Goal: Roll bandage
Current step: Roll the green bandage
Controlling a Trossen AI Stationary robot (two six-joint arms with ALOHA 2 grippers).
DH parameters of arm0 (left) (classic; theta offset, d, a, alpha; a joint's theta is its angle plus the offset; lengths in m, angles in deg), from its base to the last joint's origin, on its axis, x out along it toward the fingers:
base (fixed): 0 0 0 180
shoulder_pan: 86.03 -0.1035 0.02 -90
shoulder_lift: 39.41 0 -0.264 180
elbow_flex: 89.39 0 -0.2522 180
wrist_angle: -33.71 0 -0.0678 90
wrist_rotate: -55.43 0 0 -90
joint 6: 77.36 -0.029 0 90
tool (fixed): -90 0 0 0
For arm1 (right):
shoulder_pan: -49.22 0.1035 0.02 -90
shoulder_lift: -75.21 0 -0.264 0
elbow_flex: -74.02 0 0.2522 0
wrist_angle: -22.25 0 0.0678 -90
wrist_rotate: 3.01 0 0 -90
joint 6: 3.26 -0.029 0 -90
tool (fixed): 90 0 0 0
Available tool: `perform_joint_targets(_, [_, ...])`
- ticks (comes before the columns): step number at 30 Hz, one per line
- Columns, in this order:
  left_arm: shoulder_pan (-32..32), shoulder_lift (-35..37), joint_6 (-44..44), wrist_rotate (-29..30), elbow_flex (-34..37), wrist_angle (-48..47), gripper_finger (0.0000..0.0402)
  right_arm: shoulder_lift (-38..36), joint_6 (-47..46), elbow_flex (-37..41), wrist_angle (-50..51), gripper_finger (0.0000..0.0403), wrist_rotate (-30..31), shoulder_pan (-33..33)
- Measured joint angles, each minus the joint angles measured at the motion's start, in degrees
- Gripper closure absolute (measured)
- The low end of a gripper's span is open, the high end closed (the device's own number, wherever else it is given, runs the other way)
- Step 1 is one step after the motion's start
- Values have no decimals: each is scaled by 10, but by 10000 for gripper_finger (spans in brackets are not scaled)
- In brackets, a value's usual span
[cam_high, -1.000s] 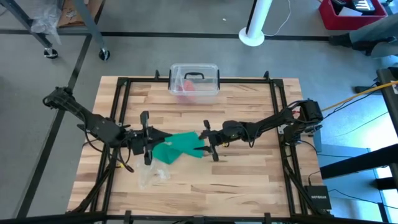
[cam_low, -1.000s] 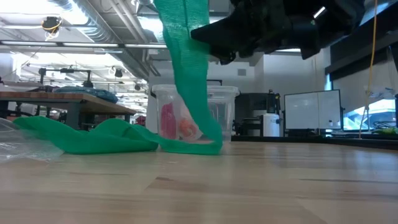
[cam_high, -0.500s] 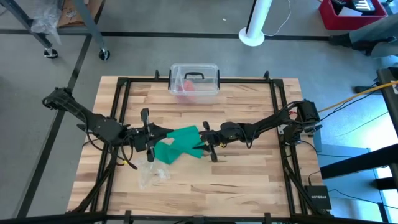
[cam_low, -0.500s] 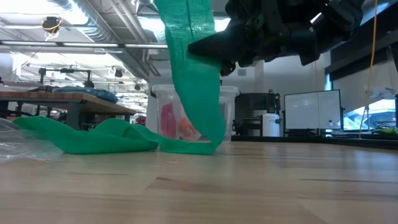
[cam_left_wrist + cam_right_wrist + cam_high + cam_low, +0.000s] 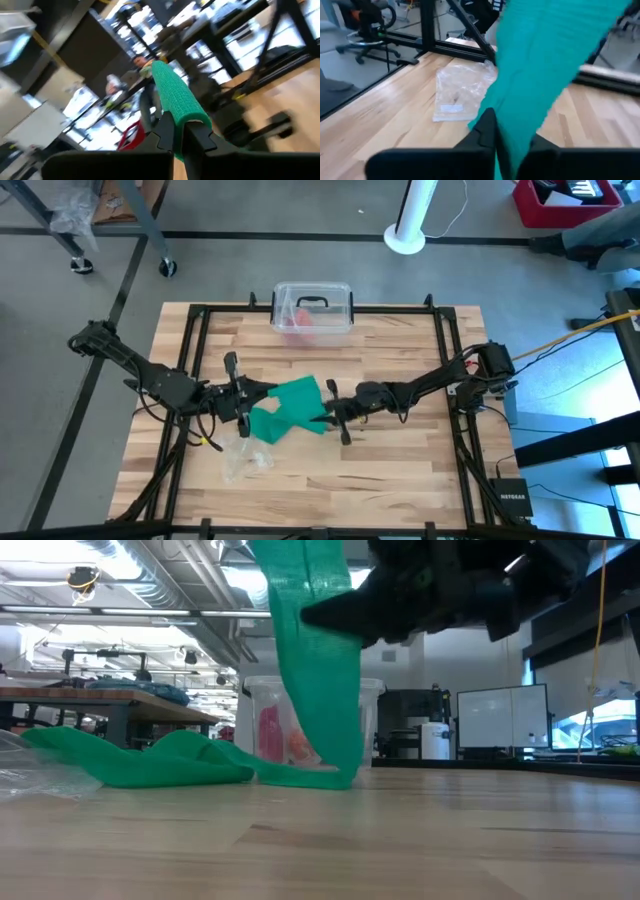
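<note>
A thin clear plastic wrapper (image 5: 247, 460) is seen flat on the wooden bench (image 5: 400, 470), near the front edge and just in front of the left claw (image 5: 243, 400); it is also caught in the right wrist view (image 5: 461, 90). Nothing is seen between the two claws except the cloth itself. At the back edge of the bench a clear plastic box (image 5: 312, 308) with a black handle is set; red and pink items are held inside it, and through its wall in the low view (image 5: 268, 725) they cannot be made out further.

The green bandage (image 5: 290, 408) is spread at the middle of the bench, between the two claws. The left claw is clenched on one end of it, the strip being seen pinched between its fingers (image 5: 166, 131) in the left wrist view. The right claw (image 5: 328, 412) is clenched on the strip's other side. In the low view the bandage (image 5: 315, 650) is lifted steeply from the bench, while the remainder is left lying in folds on the wood.
</note>
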Motion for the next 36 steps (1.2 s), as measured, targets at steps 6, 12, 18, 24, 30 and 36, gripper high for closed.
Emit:
perform_joint_targets(6, [0,0,-8,71,0,2,398,-4,40,-38,51,396,69,62])
perform_joint_targets(12, [-1,0,-11,99,0,-17,398,-6,125,-113,169,394,190,143])
perform_joint_targets(18, [-10,0,12,100,0,-45,398,-23,228,-215,322,397,256,178])
perform_joint_targets(24, [-22,-2,36,101,0,-77,399,-48,252,-339,461,399,257,179])
perform_joint_targets(30, [-32,-14,44,100,0,-87,399,-48,274,-449,543,400,251,192])
perform_joint_targets(36, [-43,-34,54,94,0,-88,400,-48,298,-534,566,399,250,209])
